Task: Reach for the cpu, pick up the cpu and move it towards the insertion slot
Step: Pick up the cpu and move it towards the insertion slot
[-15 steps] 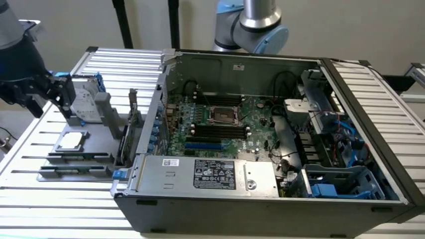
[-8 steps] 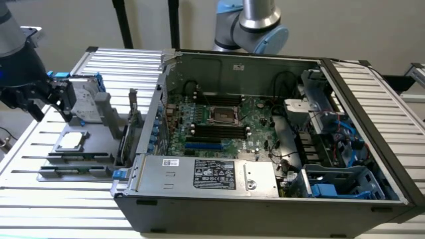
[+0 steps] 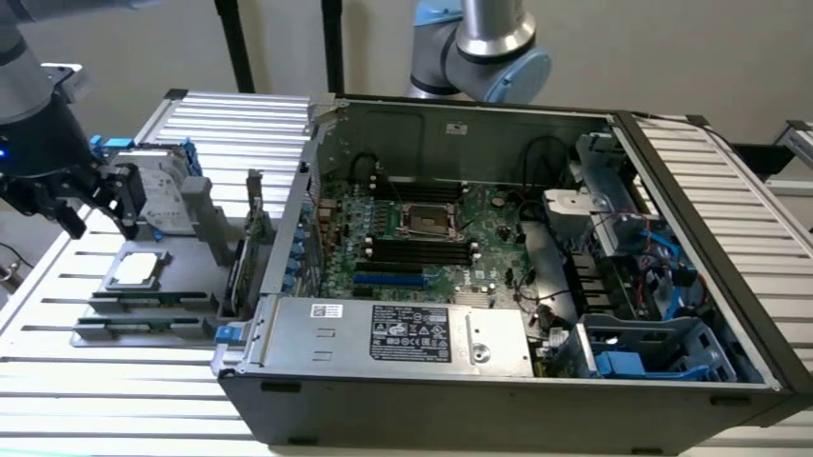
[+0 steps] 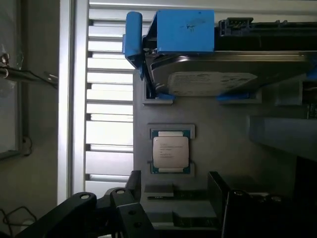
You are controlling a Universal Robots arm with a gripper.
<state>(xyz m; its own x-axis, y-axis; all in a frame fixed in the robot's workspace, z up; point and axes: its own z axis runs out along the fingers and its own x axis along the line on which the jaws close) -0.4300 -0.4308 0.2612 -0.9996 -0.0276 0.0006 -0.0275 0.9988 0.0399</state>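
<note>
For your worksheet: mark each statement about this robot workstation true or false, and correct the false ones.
1. The cpu lies flat in a grey holder, outside the computer case. True.
2. The tool is shut on the cpu. False: the tool is open and empty, hanging over the holder, apart from the cpu.
3. The insertion slot sits on the green board inside the open case. True.
4. The hard drive beside the cpu lies flat on its face. False: it stands on edge in the holder, in its blue bracket.
</note>
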